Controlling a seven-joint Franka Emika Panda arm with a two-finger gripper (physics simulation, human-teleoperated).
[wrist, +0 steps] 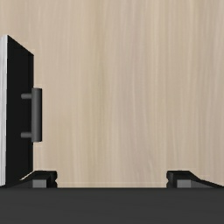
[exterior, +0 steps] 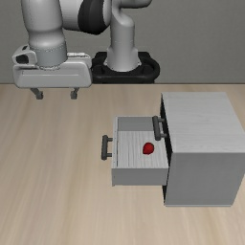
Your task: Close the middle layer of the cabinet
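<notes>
Above the table (exterior: 57, 191), the fingers (exterior: 38, 95) hang spread and empty, with the drawer handle (exterior: 107, 146) at their four o'clock. That middle drawer (exterior: 139, 174) juts from the cabinet (exterior: 206, 134) on its nine o'clock side; best to lower just outside the handle, then push squarely toward three o'clock.

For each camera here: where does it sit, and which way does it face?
Exterior view: high in front of the robot, looking down at the cabinet and its open drawer; the arm and open gripper show.
Wrist view: on the hand, looking down at the table; both fingertips show.
Shared: the drawer handle and the table.
</notes>
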